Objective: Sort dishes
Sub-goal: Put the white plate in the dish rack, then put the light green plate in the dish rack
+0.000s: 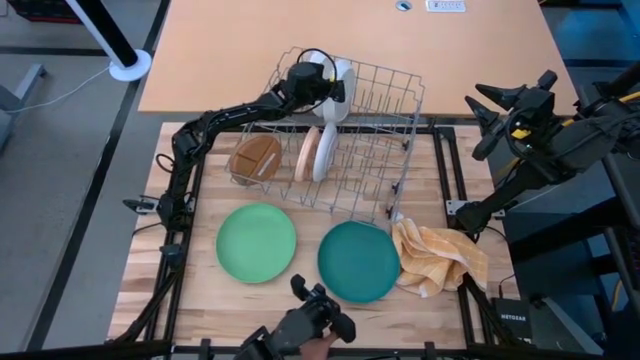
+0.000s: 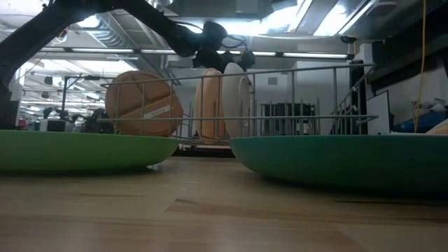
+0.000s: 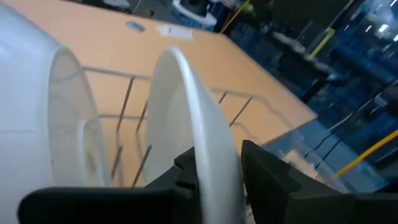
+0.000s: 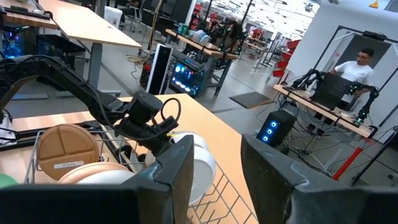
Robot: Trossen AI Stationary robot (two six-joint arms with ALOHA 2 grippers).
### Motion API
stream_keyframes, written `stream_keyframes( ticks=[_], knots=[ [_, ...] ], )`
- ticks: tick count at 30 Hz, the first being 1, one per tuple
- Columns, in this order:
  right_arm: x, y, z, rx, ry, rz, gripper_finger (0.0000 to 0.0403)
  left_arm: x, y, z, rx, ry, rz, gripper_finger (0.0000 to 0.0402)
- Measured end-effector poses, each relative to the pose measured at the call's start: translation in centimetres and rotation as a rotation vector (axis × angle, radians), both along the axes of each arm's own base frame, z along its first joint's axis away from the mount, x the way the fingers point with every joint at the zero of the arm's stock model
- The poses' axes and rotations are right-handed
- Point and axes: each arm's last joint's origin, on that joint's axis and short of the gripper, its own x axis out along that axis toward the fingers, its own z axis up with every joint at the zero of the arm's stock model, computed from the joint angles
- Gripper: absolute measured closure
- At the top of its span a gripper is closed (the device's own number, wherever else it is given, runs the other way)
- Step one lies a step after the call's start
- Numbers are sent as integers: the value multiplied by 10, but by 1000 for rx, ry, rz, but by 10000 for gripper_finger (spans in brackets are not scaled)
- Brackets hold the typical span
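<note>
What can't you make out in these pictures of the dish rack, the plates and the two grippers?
- Left gripper: fingers straddle a white plate; the left wrist view leaves unclear whether they clamp it.
- Teal plate: near rim hidden by a dark camera mount at the bottom of the high view.
- Wire rack: its floor is blocked by the green plate and teal plate in the low view.
- Right gripper: waits open off the table's right side.

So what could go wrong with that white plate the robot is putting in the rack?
1. The left hand has the white plate on edge between its fingers at the far end of the wire rack. If the hand opens before the plate sits between the wires, the plate might tip or roll.
2. Another white plate stands close beside it, so the two could knock together.
</note>
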Motion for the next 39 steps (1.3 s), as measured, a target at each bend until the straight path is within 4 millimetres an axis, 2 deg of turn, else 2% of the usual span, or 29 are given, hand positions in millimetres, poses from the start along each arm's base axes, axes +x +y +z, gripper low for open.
stream_keyframes(
  ticks=[8,17,26,32,39],
  knots=[
    [0,0,0,0,0,0,265,1,2,16,30,-197,8,316],
    [0,0,0,1,1,3,265,-4,9,18,76,-194,21,316],
    [0,0,0,11,8,23,265,-19,27,23,129,-203,76,315],
    [0,1,0,11,8,23,265,-26,33,25,102,-241,103,315],
    [0,1,0,11,8,23,265,-23,27,42,235,-323,-37,315]
  ],
)
